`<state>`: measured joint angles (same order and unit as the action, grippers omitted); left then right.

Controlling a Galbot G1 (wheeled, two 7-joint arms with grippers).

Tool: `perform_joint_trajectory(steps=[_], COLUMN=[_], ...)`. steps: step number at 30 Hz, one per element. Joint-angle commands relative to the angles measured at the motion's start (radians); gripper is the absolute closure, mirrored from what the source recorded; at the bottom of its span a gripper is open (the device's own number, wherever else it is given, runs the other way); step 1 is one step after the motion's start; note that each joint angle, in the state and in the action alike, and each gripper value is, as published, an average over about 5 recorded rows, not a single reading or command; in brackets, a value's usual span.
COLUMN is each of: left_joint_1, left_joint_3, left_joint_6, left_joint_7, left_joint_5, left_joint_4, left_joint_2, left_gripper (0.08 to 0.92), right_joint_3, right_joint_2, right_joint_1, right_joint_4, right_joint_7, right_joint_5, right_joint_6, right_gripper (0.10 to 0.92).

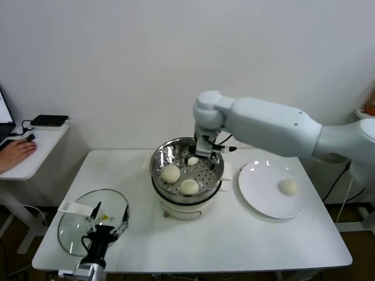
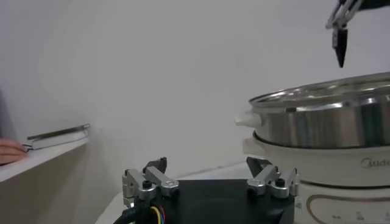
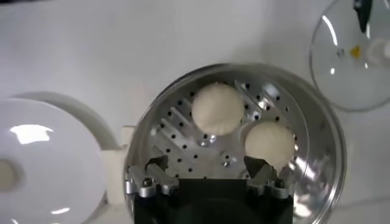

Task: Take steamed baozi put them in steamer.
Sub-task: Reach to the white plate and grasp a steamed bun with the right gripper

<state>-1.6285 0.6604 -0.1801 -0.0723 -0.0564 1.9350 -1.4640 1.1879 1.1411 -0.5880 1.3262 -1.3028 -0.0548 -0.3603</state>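
Nearest the head camera, the left claw (image 1: pixel 107 223) waits open just beside the glass lid (image 1: pixel 76 219) on the bench (image 1: pixel 234 240), clear of the work. Over the steamer (image 1: pixel 161 155), the right claw (image 1: pixel 206 149) hangs open and empty; three baozi (image 1: pixel 171 173) lie below it, one apparently just released. One bun (image 1: pixel 287 187) remains on the white plate (image 1: pixel 258 193), away to that claw's outer side, likely next.

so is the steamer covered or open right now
Open: the steamer has no cover, its buns show, and the glass lid lies flat on the table.
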Motion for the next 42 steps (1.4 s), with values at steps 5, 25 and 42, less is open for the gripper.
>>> perform_joint_trajectory(steps=[5,25,42], left_joint_1=[0.002,-0.036,-0.06], left_joint_3=[-0.001,0.009,0.025], left_joint_6=[-0.001,0.001,-0.011], left_joint_7=[0.0,-0.004,-0.021], left_joint_5=[0.027,0.103,0.127], left_joint_4=[0.024,0.057,0.068], left_joint_2=[-0.003,0.045,0.054], left_gripper=[0.177,0.177,0.177], right_joint_3=[0.234,-0.296,-0.57], right_joint_2=[-0.28,-0.497,-0.31], right_joint_1=[-0.197,0.374,0.537], right_joint_4=[-0.141,-0.432,-0.757], right_joint_7=[0.038,0.033,0.076], right_joint_5=[0.563,-0.019,-0.245], right_joint_6=[0.313,0.198,0.157], right_gripper=[0.203,0.203,0.203])
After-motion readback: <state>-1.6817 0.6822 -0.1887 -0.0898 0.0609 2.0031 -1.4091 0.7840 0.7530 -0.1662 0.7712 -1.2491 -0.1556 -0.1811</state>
